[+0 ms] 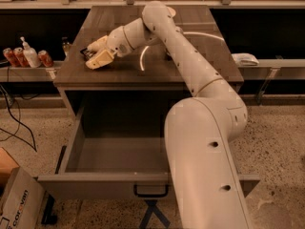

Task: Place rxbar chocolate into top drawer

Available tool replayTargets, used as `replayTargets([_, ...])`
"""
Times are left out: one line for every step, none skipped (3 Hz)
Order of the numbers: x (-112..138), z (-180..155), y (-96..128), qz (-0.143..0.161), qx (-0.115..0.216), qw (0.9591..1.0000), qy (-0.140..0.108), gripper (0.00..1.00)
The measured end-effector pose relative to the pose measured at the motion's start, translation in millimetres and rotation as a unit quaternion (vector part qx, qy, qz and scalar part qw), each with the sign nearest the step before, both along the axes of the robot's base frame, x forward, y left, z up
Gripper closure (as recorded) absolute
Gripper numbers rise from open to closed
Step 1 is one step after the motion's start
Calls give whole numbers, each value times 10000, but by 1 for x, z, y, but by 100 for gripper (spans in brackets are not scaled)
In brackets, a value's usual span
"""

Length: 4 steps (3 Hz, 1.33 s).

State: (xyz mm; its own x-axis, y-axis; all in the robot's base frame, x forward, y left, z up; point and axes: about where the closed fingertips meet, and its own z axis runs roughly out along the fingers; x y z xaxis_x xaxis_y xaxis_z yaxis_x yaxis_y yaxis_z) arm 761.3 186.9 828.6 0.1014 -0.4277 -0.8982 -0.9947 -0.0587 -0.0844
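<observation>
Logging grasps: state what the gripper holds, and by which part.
Cannot be told. The gripper is at the rxbar chocolate on the tabletop; any grip is hidden.

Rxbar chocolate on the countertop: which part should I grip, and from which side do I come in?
Take the rxbar chocolate across its narrow width, probably from straight above: it lies flat on the countertop near the left edge as seen, so its sides give little to pinch. The gripper sits right at it, hiding most of the wrapper, so its exact orientation is unclear.
</observation>
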Motion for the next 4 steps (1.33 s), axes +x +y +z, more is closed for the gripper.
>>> replayTargets([0, 0, 0, 0, 0, 10000, 0, 60])
replayTargets([0, 0, 0, 0, 0, 10000, 0, 37])
replayTargets([0, 0, 0, 0, 0, 10000, 0, 14])
replayTargets([4, 6, 5, -168, 337, 9993, 28, 0])
